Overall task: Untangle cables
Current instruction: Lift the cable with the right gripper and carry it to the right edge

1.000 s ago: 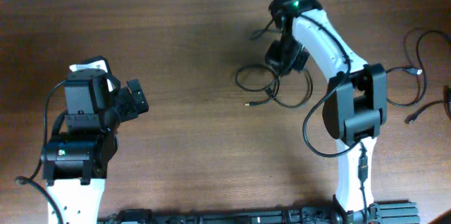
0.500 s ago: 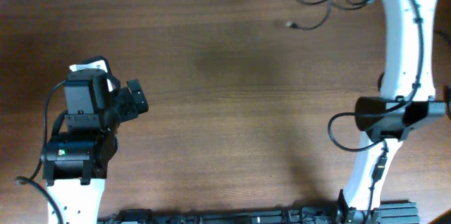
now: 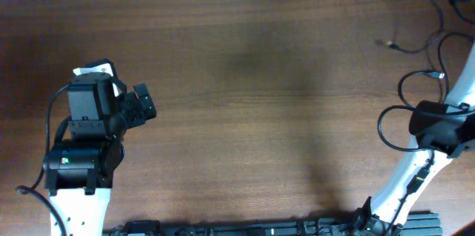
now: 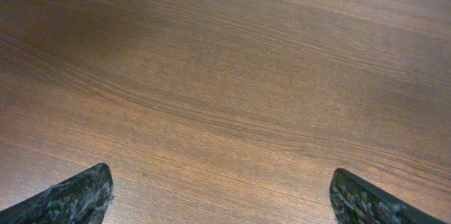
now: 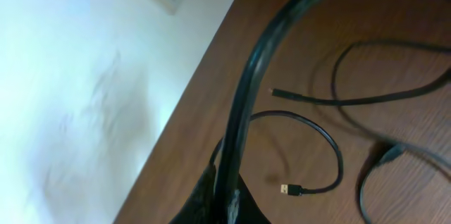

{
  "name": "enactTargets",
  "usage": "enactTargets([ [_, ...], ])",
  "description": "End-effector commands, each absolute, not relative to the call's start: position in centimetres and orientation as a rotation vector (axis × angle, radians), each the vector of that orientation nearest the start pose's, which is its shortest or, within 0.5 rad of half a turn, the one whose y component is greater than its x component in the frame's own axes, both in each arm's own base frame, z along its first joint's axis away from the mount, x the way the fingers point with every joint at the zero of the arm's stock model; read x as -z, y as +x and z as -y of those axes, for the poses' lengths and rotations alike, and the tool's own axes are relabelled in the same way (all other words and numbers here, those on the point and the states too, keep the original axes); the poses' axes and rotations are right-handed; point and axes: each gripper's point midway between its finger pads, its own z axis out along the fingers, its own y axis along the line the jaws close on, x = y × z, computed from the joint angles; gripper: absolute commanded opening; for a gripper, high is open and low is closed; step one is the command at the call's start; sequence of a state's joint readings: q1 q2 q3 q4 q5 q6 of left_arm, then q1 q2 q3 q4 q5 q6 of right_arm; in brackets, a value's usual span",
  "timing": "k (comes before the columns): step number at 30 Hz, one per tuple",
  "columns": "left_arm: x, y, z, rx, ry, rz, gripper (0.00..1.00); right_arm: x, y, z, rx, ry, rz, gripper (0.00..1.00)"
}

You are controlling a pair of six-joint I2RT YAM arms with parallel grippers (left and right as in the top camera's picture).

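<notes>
Right hand first: on its wrist camera the two dark fingers sit pressed together at the bottom of the shot, clamped on one of the cables. That black cord swoops up out of the grip, big and blurred, right across the lens. Behind it, more thin cord shows in loose loops over the brown worktop, close to its edge, with a small plug at the end of one curl. Whether those loops lie flat or hang, I cannot tell. Beyond the edge there's a white surface, out of focus.

From overhead, the right arm shows, reaching up the right-hand side and out of the picture. Thin cords trail across the worktop's far right corner, with one little connector pointing inward.

Over to the left hand: fingertips wide apart at the two bottom corners of its view, wood grain between them, gripping nothing. From above, the left arm sits folded at the near left, well apart from the cords.
</notes>
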State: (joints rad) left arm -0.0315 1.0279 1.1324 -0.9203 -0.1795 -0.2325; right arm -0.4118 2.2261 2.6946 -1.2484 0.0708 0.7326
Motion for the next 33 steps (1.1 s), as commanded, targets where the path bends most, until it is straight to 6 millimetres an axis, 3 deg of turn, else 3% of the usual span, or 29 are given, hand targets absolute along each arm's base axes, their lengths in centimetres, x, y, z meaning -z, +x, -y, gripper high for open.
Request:
enactTargets([
  [1, -25.0, 28.9, -2.2, -0.072, -0.343, -2.341, 0.99, -32.6, 49.0, 25.0, -0.029, 1.315, -1.894, 0.04],
  [7, -25.0, 28.9, -2.2, -0.072, -0.343, -2.341, 0.99, -31.2, 48.4, 27.2, 0.127, 1.372, -1.861, 0.04],
  [14, -25.0, 28.9, -2.2, -0.072, -0.343, -2.341, 0.99, -27.4, 49.3, 28.2, 0.194, 1.39, -1.927, 0.04],
  [15, -25.0, 28.9, -2.2, -0.072, -0.343, -2.341, 0.99, -26.4, 49.5, 28.3, 0.199, 1.398, -1.945, 0.08],
  [16, -25.0, 28.9, -2.2, -0.072, -0.343, -2.341, 0.99, -25.7, 49.6, 28.3, 0.202, 1.404, -1.959, 0.22],
  [17, -25.0, 28.9, -2.2, -0.072, -0.343, -2.341, 0.99, -25.2, 49.6, 28.3, 0.202, 1.407, -1.971, 0.55],
  [18, -25.0, 28.9, -2.2, -0.072, -0.343, -2.341, 0.99, -24.6, 49.6, 28.2, 0.205, 1.415, -1.989, 0.81],
  [19, -25.0, 28.9, -2.2, -0.072, -0.343, -2.341, 0.99, -24.1, 49.4, 28.1, 0.212, 1.422, -2.005, 0.99],
  [23, -25.0, 28.9, -2.2, -0.072, -0.343, -2.341, 0.99, -22.9, 48.5, 27.7, 0.229, 1.448, -2.065, 0.99],
  [30, -25.0, 28.9, -2.2, -0.073, -0.343, -2.341, 0.99, -21.3, 47.0, 24.8, 0.194, 1.162, -2.408, 0.99],
  [33, -25.0, 28.9, -2.2, -0.072, -0.343, -2.341, 0.99, -21.5, 46.3, 23.3, 0.135, 1.113, -2.476, 0.99],
])
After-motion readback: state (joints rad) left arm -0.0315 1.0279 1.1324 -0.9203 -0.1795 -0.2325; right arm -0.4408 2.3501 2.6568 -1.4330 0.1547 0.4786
